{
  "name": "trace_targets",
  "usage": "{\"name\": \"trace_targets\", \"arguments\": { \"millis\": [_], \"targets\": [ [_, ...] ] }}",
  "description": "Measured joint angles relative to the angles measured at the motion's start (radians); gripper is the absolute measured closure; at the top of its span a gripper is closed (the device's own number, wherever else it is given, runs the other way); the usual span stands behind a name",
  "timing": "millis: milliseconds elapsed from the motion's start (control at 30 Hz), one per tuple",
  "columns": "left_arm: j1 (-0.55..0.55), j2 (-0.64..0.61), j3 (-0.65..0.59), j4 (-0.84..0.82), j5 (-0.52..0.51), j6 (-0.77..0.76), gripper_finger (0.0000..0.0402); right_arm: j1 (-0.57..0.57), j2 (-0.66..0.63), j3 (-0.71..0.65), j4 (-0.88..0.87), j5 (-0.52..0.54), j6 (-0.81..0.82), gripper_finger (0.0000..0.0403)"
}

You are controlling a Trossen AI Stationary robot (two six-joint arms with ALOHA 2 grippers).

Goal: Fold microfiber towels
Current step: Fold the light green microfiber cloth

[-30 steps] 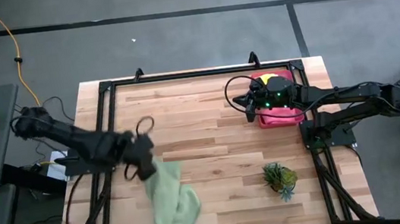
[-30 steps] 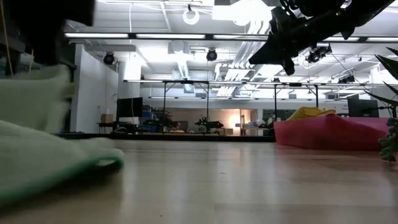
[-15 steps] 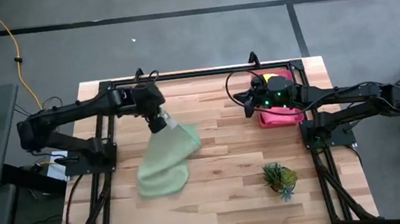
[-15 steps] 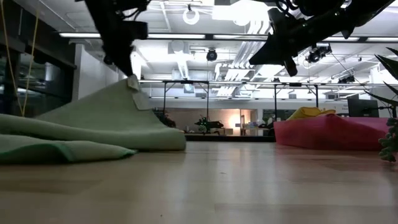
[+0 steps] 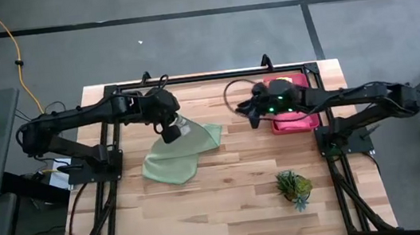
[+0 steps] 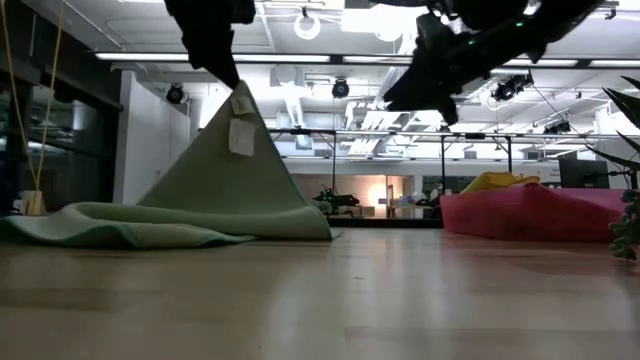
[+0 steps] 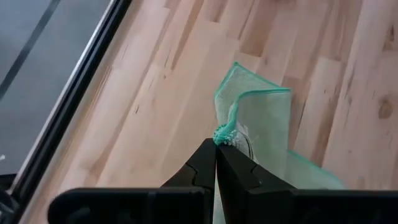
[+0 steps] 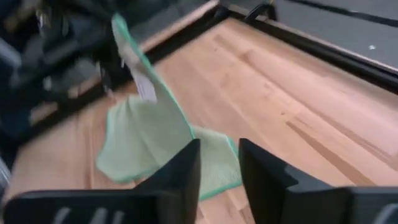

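While the wooden table takes up most of the high view, a black frame runs round its edges and the two dark arms reach in over it from either side. The left arm stretches across the far left part of the table, and the right arm comes in from the right edge toward the middle. A pale green towel lies on the left half of the table, most of it spread on the wood, one corner lifted into a peak with a white label hanging on it. A pink tray sits at the far right side, holding a yellow cloth. A small spiky green plant stands on the near right part of the table, well apart from the towel. The left gripper is clenched on the raised corner of the towel. The right gripper hovers above the table between tray and towel, its fingers parted and holding nothing.
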Motion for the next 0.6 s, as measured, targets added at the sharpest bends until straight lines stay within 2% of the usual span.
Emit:
{"name": "trace_targets", "arguments": {
  "millis": [133, 200, 400, 600],
  "targets": [
    [-0.02, 0.0, 0.0, 0.014, -0.01, -0.04, 0.0402, -0.008, 0.146, 0.098, -0.066, -0.06, -0.103, 0.0274],
    [-0.026, 0.0, 0.0, 0.019, -0.022, -0.062, 0.0401, -0.03, 0.233, 0.161, -0.131, -0.103, -0.086, 0.0267],
    [-0.036, 0.0, 0.0, 0.019, -0.03, -0.101, 0.0401, -0.091, 0.485, 0.345, -0.282, -0.243, -0.035, 0.0265],
    [-0.036, -0.002, 0.081, 0.018, -0.067, -0.108, 0.0401, -0.117, 0.63, 0.49, -0.392, -0.256, -0.185, 0.0265]
  ]
}}
